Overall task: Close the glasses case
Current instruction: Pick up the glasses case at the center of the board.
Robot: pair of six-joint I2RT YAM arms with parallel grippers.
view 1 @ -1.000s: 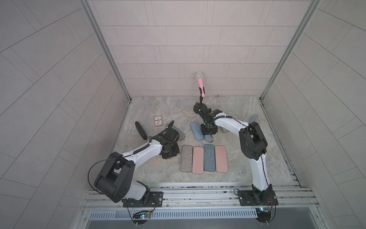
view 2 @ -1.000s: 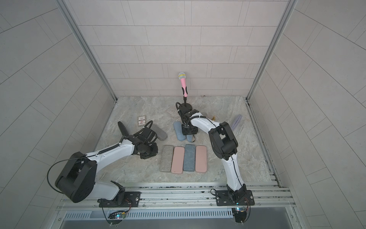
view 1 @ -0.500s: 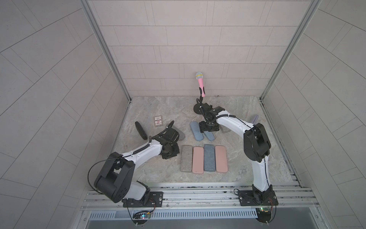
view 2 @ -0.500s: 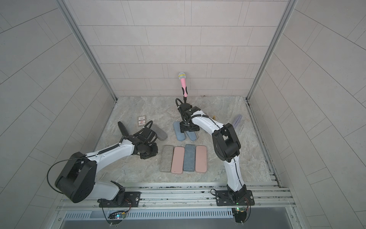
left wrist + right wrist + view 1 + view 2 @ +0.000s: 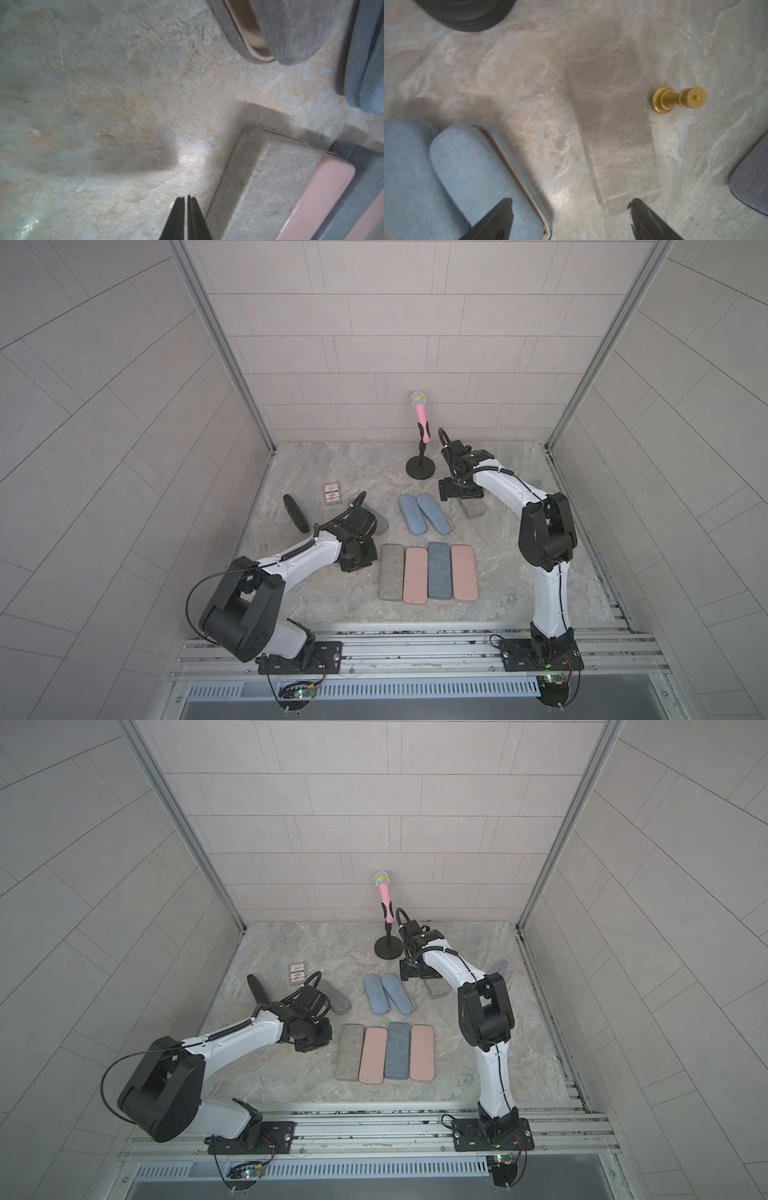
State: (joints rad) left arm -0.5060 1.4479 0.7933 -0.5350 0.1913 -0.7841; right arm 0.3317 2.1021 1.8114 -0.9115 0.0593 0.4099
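Note:
Two blue oval glasses cases lie side by side mid-table. The nearer one to my right arm has its lid down, with a thin beige rim showing along the seam. My right gripper hovers just beyond that case, open and empty, with one fingertip over the blue lid. The other blue case lies beside it. My left gripper is shut on nothing, low over the table next to a grey rectangular case. A grey oval case shows a beige gap.
Four rectangular cases lie in a row near the front. A marble-patterned case and a gold pawn-shaped piece lie by my right gripper. A pink microphone on a black stand, a black case and a card box stand further back.
My right gripper has come off the blue case, moved to the right and toward the back, and opened wide. The left arm has not moved.

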